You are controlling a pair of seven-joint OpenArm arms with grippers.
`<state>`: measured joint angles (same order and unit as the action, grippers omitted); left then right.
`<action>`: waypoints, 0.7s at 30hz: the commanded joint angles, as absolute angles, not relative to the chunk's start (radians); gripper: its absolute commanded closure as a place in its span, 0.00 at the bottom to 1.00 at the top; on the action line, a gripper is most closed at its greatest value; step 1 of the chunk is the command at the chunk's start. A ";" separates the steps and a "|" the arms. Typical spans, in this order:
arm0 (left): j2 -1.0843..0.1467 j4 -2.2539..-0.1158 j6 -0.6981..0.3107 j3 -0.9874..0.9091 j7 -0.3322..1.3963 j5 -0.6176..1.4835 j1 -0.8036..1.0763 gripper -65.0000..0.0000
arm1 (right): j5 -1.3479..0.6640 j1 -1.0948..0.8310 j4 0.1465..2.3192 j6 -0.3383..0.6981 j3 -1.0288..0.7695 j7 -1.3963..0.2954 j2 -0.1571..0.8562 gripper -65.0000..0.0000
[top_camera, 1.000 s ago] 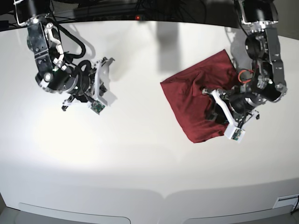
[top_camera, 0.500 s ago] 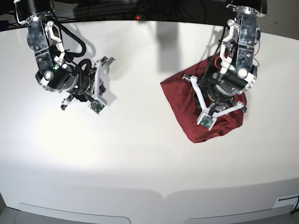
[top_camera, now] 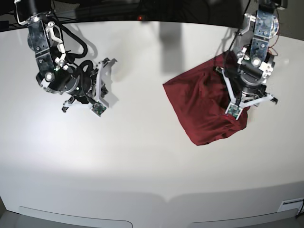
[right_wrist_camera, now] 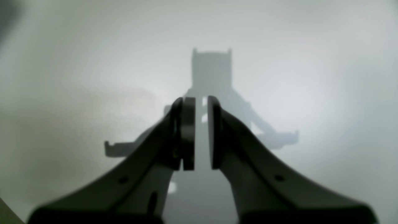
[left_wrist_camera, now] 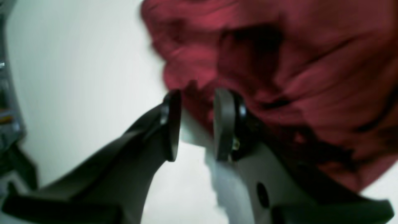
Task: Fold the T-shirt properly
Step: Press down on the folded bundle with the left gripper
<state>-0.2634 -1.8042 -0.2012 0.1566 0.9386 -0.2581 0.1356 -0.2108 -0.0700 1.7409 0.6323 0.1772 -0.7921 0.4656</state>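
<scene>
Between the left gripper (left_wrist_camera: 197, 124) jaws, set partly apart, nothing is pinched; blurred, crumpled dark red knit T-shirt (left_wrist_camera: 279, 71) lies just beyond its tips. Shirt sits bunched on the right of the white table (top_camera: 142, 156). Far left, right gripper (right_wrist_camera: 201, 133), narrow gap, empty, above bare tabletop.

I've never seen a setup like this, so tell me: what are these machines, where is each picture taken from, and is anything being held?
One picture looks down on a white table with two robot arms. The other two come from cameras on the arms' wrists, looking along the fingers. A crumpled dark red T-shirt lies on the table. The left gripper, over the shirt's edge, stands open and seems to hold nothing, though the picture is blurred. The right gripper, far from the shirt, hangs above bare table, nearly closed and empty.
</scene>
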 commanded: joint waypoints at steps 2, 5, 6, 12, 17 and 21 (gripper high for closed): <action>-0.304 -1.821 -0.166 0.154 0.946 -0.256 0.125 0.74 | -0.213 -0.056 1.760 0.627 0.170 -0.774 0.476 0.90; -0.327 -1.826 -0.123 0.154 0.945 -0.233 0.124 0.74 | -0.213 -0.056 1.760 0.627 0.170 -0.768 0.476 0.90; -0.327 -1.839 -0.112 0.154 0.941 -0.194 0.124 0.74 | -0.213 -0.056 1.760 0.626 0.170 -0.766 0.476 0.90; -0.299 -2.086 -0.117 0.185 0.942 0.034 0.125 0.74 | -0.224 -0.053 1.760 0.620 0.170 -0.763 0.474 0.90; -0.258 -2.183 -0.118 0.314 0.932 -0.007 0.125 0.74 | -0.224 -0.053 1.760 0.620 0.170 -0.764 0.474 0.90; -0.206 -2.075 -0.073 0.402 0.882 -0.121 0.124 0.74 | -0.224 -0.053 1.760 0.620 0.170 -0.767 0.474 0.90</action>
